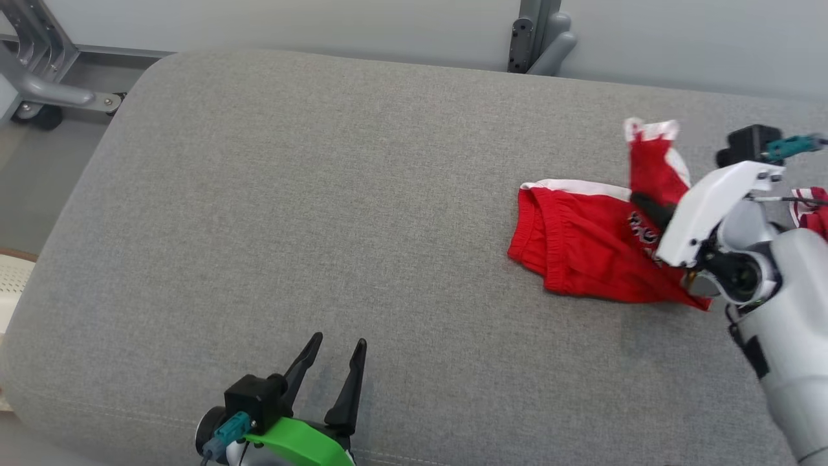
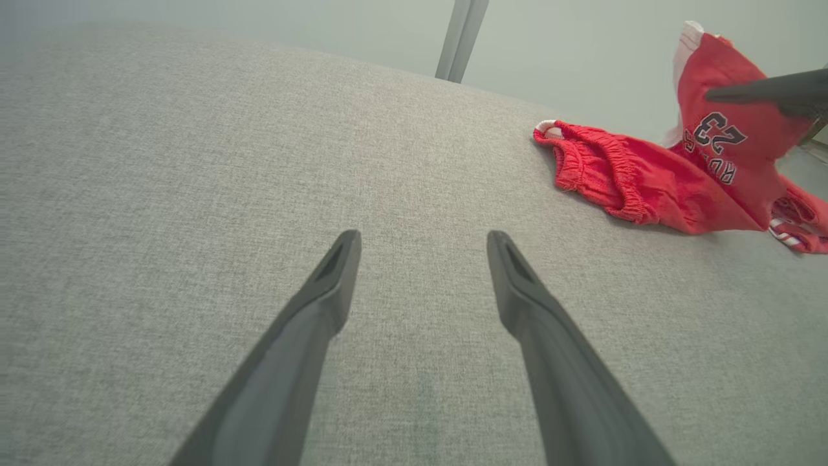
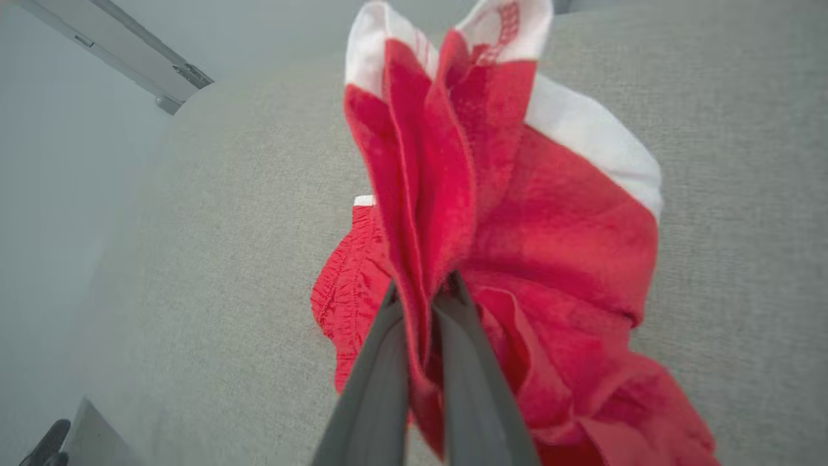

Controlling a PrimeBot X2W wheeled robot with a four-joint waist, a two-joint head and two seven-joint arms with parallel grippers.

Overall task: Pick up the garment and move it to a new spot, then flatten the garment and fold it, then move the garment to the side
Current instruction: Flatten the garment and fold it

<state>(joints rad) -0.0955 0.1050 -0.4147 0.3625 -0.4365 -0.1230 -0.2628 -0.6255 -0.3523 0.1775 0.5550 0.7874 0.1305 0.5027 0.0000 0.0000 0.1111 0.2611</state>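
Observation:
The garment (image 1: pixel 582 246) is a pair of red shorts with white trim and dark lettering, lying on the right side of the grey cushion (image 1: pixel 323 207). My right gripper (image 3: pixel 424 294) is shut on a bunched fold of the garment (image 3: pixel 491 194), lifting one leg upright while the waistband end stays on the cushion. In the head view its dark fingers (image 1: pixel 650 210) press into the red cloth. My left gripper (image 1: pixel 339 346) stands open and empty over the cushion's front edge, far left of the garment (image 2: pixel 647 175).
A grey metal frame (image 1: pixel 540 39) stands behind the cushion, and another frame with a wheel (image 1: pixel 45 97) is at the back left. A pale perforated object (image 1: pixel 13 285) sits off the cushion's left edge. Bare cushion lies between my two grippers.

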